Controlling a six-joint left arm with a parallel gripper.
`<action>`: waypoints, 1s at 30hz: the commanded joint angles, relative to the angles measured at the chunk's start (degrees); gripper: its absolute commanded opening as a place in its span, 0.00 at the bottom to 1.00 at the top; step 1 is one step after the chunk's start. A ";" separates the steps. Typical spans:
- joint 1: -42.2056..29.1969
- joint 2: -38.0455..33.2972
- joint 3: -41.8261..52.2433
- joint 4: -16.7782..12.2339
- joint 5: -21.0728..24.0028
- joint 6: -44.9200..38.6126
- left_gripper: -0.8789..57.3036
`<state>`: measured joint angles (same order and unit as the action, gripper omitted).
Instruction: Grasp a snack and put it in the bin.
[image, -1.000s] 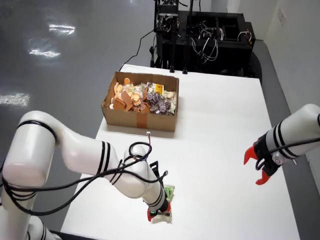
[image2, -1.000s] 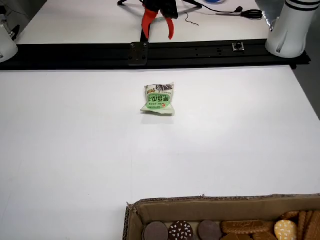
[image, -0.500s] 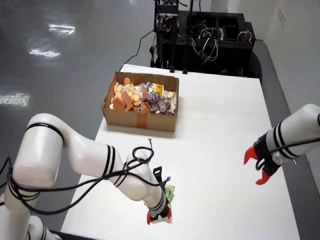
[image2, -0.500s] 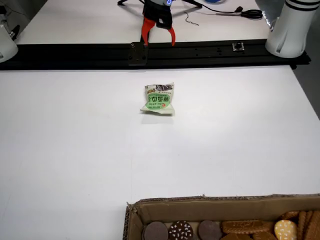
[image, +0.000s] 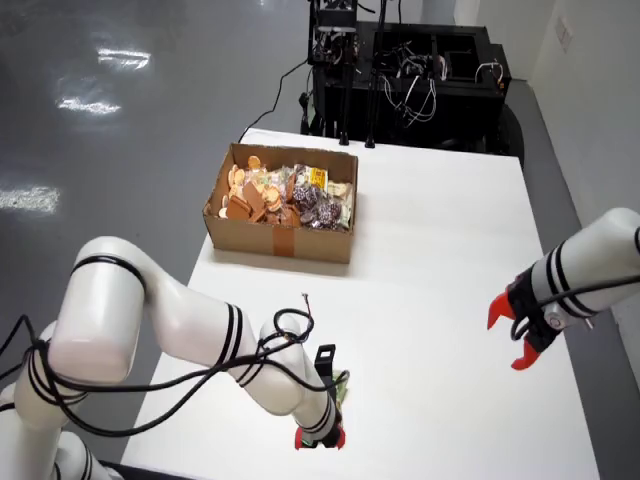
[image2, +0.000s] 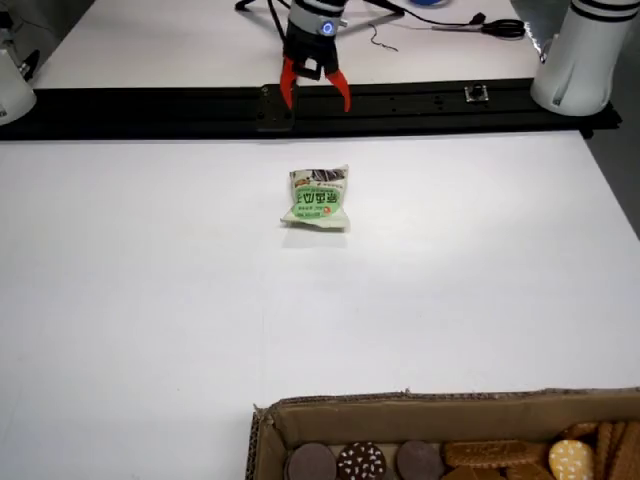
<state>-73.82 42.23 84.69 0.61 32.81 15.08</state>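
Observation:
A green and white snack packet (image2: 318, 198) lies flat on the white table (image2: 150, 280) in the view from the box side. In the high view only a sliver of the snack packet (image: 343, 384) shows behind the working arm's wrist. The working gripper (image2: 315, 105) hangs over the table's far edge in the box-side view, just beyond the packet. Its red fingers are spread open and hold nothing. In the high view that gripper (image: 320, 440) sits at the table's near edge. The cardboard bin (image: 280, 235) stands at the far left of the table, full of snacks.
A second arm with a red gripper (image: 520, 335) hangs still over the table's right side in the high view. The bin's rim (image2: 450, 405) fills the bottom of the box-side view. A black rail (image2: 150, 105) runs along the table's far edge there.
The working arm has drawn back toward the near table edge in the high view, and its gripper has shifted slightly lower. The packet and the second arm have not moved.

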 joint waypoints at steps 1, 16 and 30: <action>0.88 1.03 -0.04 2.72 -0.87 2.17 0.85; 7.84 2.73 -0.37 6.18 -6.39 12.24 0.86; 8.24 11.14 -6.00 5.95 -9.36 14.68 0.86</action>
<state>-65.43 52.16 79.81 6.78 23.49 29.84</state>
